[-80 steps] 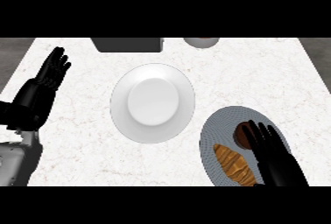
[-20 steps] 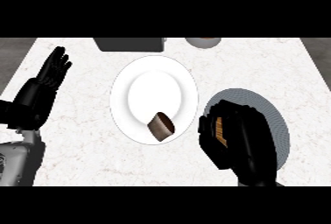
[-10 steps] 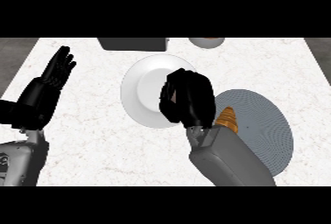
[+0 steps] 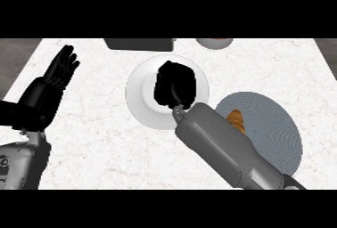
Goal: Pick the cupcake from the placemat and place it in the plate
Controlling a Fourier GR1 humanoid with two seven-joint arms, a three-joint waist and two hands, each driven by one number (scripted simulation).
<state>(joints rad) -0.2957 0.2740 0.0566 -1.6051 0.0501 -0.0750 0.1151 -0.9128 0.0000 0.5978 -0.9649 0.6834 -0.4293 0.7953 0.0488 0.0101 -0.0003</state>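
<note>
My right hand (image 4: 174, 87) hangs over the middle of the white plate (image 4: 141, 102) with its fingers curled downward. The cupcake is hidden beneath that hand and shows nowhere else on the counter. My right forearm (image 4: 223, 147) runs from the lower right across the plate's near rim. The round grey-blue placemat (image 4: 273, 129) lies to the right of the plate. My left hand (image 4: 49, 93) rests open at the left edge, fingers up, away from everything.
A croissant (image 4: 236, 121) lies on the placemat's left part, beside my forearm. A dark box (image 4: 140, 43) and a bowl (image 4: 214, 42) stand at the counter's far edge.
My right hand left the placemat and travelled left and away to the plate's middle. The cupcake, visible over the plate's near part a second ago, is now covered by the hand.
</note>
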